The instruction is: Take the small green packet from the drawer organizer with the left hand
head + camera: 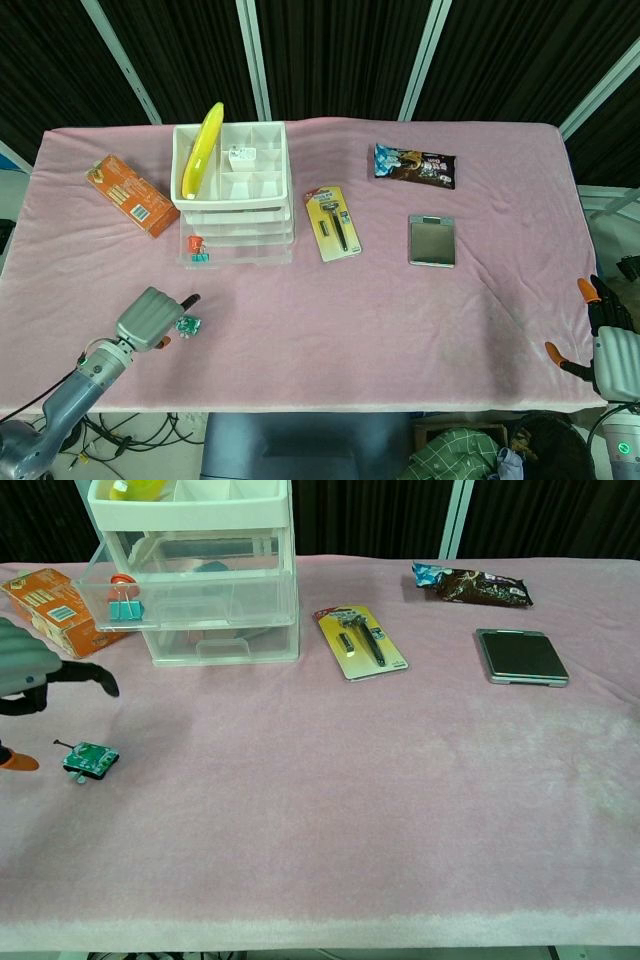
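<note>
The small green packet [90, 759] is shown lying on the pink tablecloth [350, 810], well apart from the drawer organizer [195, 570] and just beside the left hand [25, 670], whose fingers are spread and hold nothing. The packet is judged light, soft and crinkly, best pinched across its short edges. The right hand [610, 345] rests at the table's edge; its finger state cannot be told.

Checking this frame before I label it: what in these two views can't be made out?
- Left hand: chest view's left edge cuts it off.
- Right hand: only partly shown at head view's edge; absent from chest view.
- Small green packet: print too small.
- Drawer organizer: top cropped in chest view.
</note>
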`<act>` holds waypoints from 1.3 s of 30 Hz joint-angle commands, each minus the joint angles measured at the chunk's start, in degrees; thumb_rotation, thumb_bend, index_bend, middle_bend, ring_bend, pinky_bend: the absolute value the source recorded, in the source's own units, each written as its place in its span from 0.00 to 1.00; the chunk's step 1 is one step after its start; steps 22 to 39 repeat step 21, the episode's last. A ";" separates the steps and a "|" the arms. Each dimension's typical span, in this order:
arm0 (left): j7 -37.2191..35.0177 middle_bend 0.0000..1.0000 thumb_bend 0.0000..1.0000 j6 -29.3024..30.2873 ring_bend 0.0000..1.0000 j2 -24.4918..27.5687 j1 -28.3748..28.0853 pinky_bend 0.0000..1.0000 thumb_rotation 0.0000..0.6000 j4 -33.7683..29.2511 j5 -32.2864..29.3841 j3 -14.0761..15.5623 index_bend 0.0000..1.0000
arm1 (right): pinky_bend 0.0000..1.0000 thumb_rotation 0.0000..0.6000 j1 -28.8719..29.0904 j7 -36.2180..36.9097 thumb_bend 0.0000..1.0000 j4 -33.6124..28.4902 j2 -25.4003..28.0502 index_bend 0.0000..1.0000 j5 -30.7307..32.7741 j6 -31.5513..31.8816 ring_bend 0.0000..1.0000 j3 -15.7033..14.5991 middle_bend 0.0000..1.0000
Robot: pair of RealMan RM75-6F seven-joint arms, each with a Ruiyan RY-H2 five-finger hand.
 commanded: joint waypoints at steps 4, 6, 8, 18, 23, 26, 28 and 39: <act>-7.16 0.16 0.00 16.33 0.31 2.87 9.87 0.34 1.00 -2.75 4.08 0.65 0.00 | 0.12 1.00 0.09 -1.32 0.13 0.52 -0.29 0.00 -0.53 0.19 0.00 -0.26 0.00; -9.29 0.02 0.00 20.38 0.10 3.60 12.83 0.16 1.00 -3.09 4.73 1.31 0.00 | 0.12 1.00 0.12 -1.81 0.13 0.55 -0.42 0.00 -0.65 0.22 0.00 -0.33 0.00; -11.19 0.00 0.00 23.24 0.02 4.41 15.35 0.07 1.00 -3.16 4.76 1.92 0.00 | 0.12 1.00 0.14 -2.31 0.13 0.63 -0.53 0.00 -0.88 0.31 0.00 -0.46 0.00; -18.91 0.00 0.00 33.47 0.00 5.52 22.35 0.00 1.00 -0.27 6.02 0.97 0.00 | 0.12 1.00 0.17 -3.56 0.13 1.15 -0.64 0.00 -1.40 0.53 0.00 -0.73 0.00; -20.45 0.00 0.00 32.45 0.00 5.55 22.65 0.00 1.00 0.53 5.22 0.53 0.00 | 0.12 1.00 0.17 -3.91 0.13 1.28 -0.75 0.00 -1.74 0.70 0.00 -0.84 0.00; -20.45 0.00 0.00 32.45 0.00 5.55 22.65 0.00 1.00 0.53 5.22 0.53 0.00 | 0.12 1.00 0.17 -3.91 0.13 1.28 -0.75 0.00 -1.74 0.70 0.00 -0.84 0.00; -20.45 0.00 0.00 32.45 0.00 5.55 22.65 0.00 1.00 0.53 5.22 0.53 0.00 | 0.12 1.00 0.17 -3.91 0.13 1.28 -0.75 0.00 -1.74 0.70 0.00 -0.84 0.00; -20.45 0.00 0.00 32.45 0.00 5.55 22.65 0.00 1.00 0.53 5.22 0.53 0.00 | 0.12 1.00 0.17 -3.91 0.13 1.28 -0.75 0.00 -1.74 0.70 0.00 -0.84 0.00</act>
